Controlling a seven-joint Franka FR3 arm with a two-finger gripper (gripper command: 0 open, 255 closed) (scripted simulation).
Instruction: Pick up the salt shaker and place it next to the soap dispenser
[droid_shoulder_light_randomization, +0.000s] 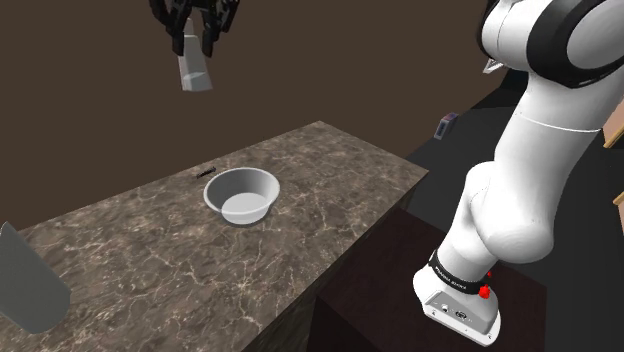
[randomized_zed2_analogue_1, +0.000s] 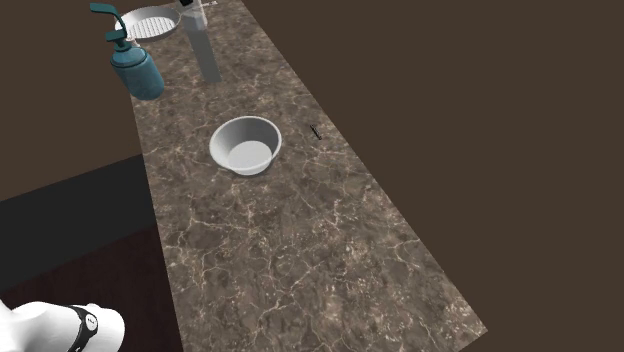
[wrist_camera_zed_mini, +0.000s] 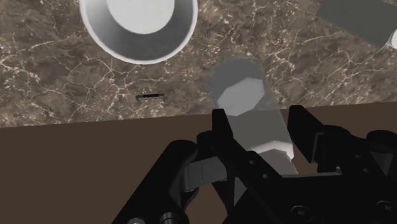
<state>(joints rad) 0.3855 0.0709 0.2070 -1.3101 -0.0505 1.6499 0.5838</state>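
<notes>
- High over the brown, white-veined stone-look surface (droid_shoulder_light_randomization: 150, 240), at the shoulder view's top left, the all-black two-finger hand (droid_shoulder_light_randomization: 197, 42) is hanging fingers-down off the white arm (droid_shoulder_light_randomization: 520, 150).
- Hand is clamping the plain grey, faceted salt shaker (droid_shoulder_light_randomization: 194, 72). Wrist view is showing both fingers (wrist_camera_zed_mini: 222, 137) pressing on opposite sides of its upper part.
- Shaker is widening toward its lower end, which is pointing down at the surface.
- Shaker is sitting fully in the air, well clear of the surface.
- Wrist view is placing the shaker over the surface's edge away from the stand, with flat brown area past that edge.
- Pale grey round bowl (droid_shoulder_light_randomization: 240, 196) is standing upright mid-surface, below and right of the shaker in the shoulder view, well apart from it.
- Thin short black stick-like thing (droid_shoulder_light_randomization: 208, 172) is lying flat near the bowl, between the bowl and that far edge; cannot tell what it is.
- Teal pump-top soap dispenser (randomized_zed2_analogue_1: 137, 68) is standing upright at the second exterior view's upper left, by the surface's edge on the arm's side.
- Tall plain grey slab-shaped thing (randomized_zed2_analogue_1: 203, 48) is standing just beside the dispenser, on that view's right of it; cannot tell what it is.
- White round perforated disc (randomized_zed2_analogue_1: 150, 22) is lying near the dispenser's pump, at that view's top edge.
- Bowl is sitting well apart from the dispenser, lower in that view.
</notes>
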